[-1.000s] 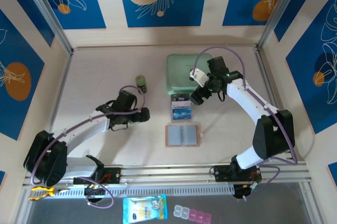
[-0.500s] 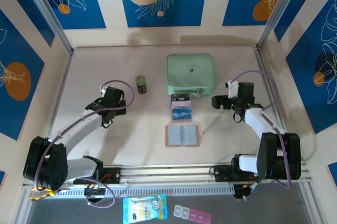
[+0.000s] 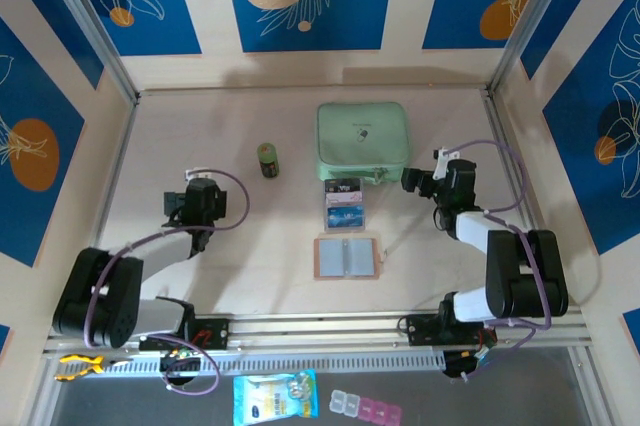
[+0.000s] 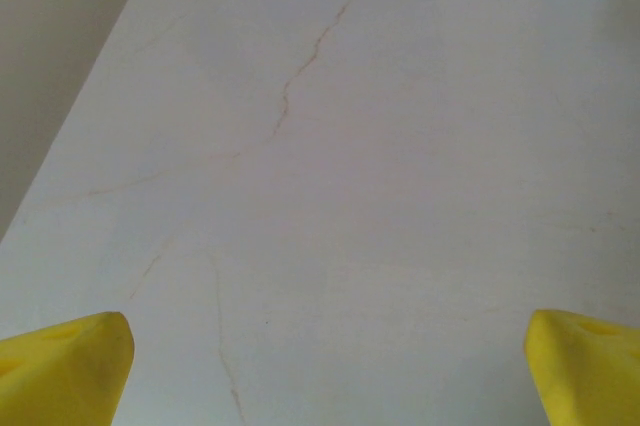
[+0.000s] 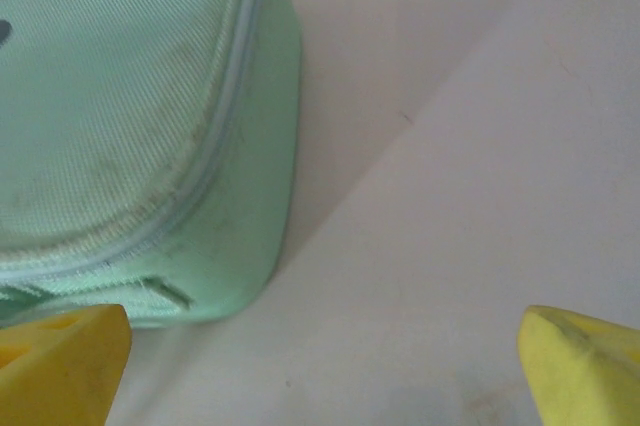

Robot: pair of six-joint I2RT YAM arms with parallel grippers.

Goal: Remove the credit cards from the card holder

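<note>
Listed at centre: credit cards [image 3: 344,203] lying flat just beyond the opened card holder [image 3: 347,257] (pockets seemingly emptied, hence nothing gripped), near the green case [image 3: 362,139]; left gripper [image 4: 325,361] and right gripper [image 5: 320,356] spread wide, empty, parked well apart at either side, probably to leave items clear.

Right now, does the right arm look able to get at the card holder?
Probably yes. The card holder lies open and flat, to the left of the right end effector, with nothing standing between them. Its jaws are open and empty beside the green case.
</note>
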